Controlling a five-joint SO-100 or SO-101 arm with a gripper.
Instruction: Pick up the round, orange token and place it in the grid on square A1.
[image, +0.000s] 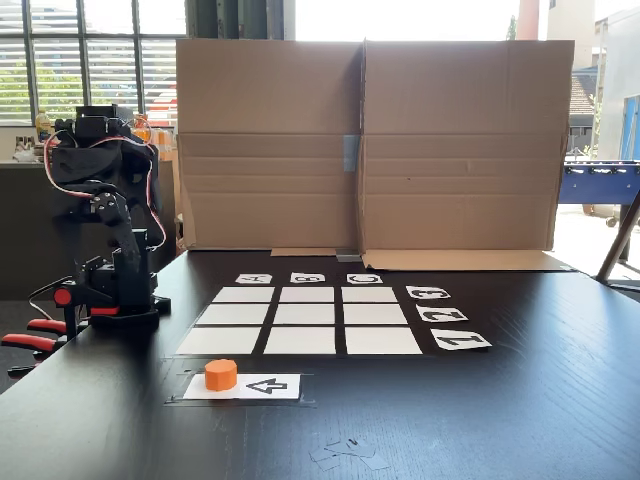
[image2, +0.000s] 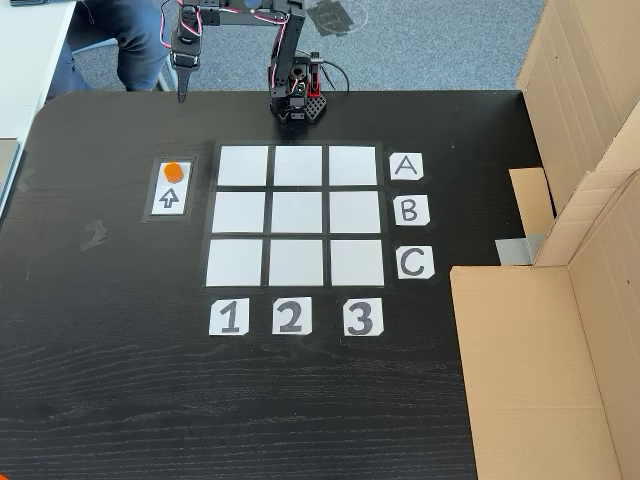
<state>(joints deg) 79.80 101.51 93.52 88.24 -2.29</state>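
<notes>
From the overhead fixed view, working left to right: the gripper (image2: 183, 97) hangs point-down off the far-left edge of the table (image2: 120, 390), and I can't tell how wide the jaws stand; they look drawn to a thin tip with nothing in them. Just below the jaws in that view, on the near side of the table edge, sits the token (image2: 173, 171), resting on the top end of the arrow card (image2: 170, 197), upright and apart from the fingers. Right of the jaws lies the grid (image2: 296, 216); square A1 (image2: 243, 166) is its top-left cell, the one nearest the token and bare. In the low fixed view the arm (image: 110, 240) is folded back at left, the token (image: 221, 374) in front of it. My worries: the puck is short and faceted, so a descent that lands off-centre could nudge it along the slick card or tip it out of the jaws. A1 sits so close that a loose release could leave the token straddling the black gap.
</notes>
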